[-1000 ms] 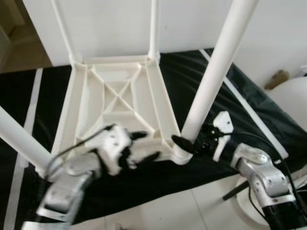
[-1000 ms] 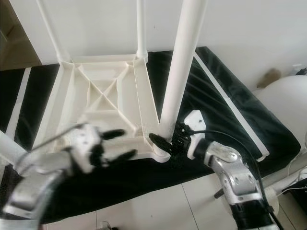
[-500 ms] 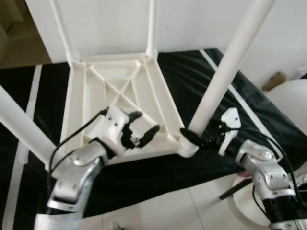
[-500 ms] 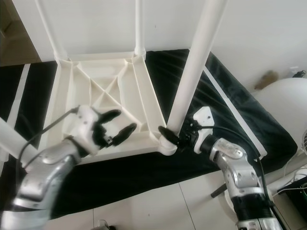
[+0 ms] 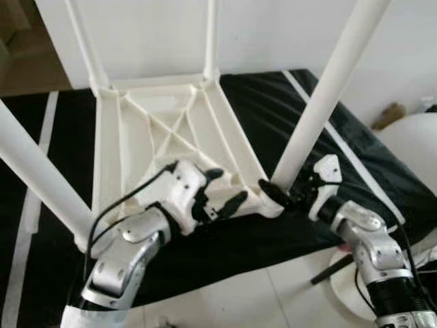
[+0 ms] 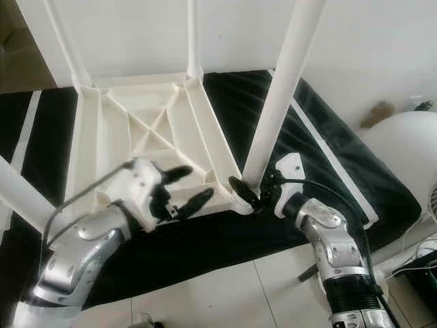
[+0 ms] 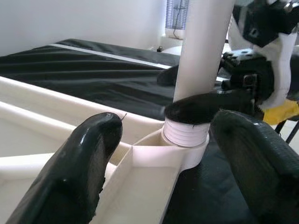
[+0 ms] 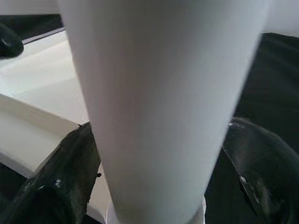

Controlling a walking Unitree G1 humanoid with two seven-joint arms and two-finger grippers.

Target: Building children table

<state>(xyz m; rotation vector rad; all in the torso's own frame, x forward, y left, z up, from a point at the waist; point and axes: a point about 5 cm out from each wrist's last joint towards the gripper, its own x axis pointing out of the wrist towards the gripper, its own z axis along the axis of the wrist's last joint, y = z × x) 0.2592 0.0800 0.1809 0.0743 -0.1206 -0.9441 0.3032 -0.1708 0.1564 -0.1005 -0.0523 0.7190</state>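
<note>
A white plastic children's table (image 5: 157, 137) lies upside down on a black mat, its legs pointing up. My right gripper (image 5: 276, 195) is shut on the near-right leg (image 5: 321, 102) just above its socket (image 7: 184, 135). In the right wrist view, black fingers (image 8: 60, 177) press both sides of that leg (image 8: 159, 102). My left gripper (image 5: 227, 186) is open over the table's near edge, a short way left of the same socket. The left wrist view looks between its fingers (image 7: 79, 163) at the leg (image 7: 201, 56) and the right gripper (image 7: 243, 79) beyond.
The near-left leg (image 5: 41, 178) slants up on the left; two thin far legs (image 5: 210, 34) stand by the white wall. A round white object (image 5: 410, 143) sits to the right of the mat. Pale floor tiles (image 5: 259, 301) lie in front.
My left gripper has moved right along the table's near edge toward the near-right leg socket, staying open. The right gripper has kept its hold on the leg.
</note>
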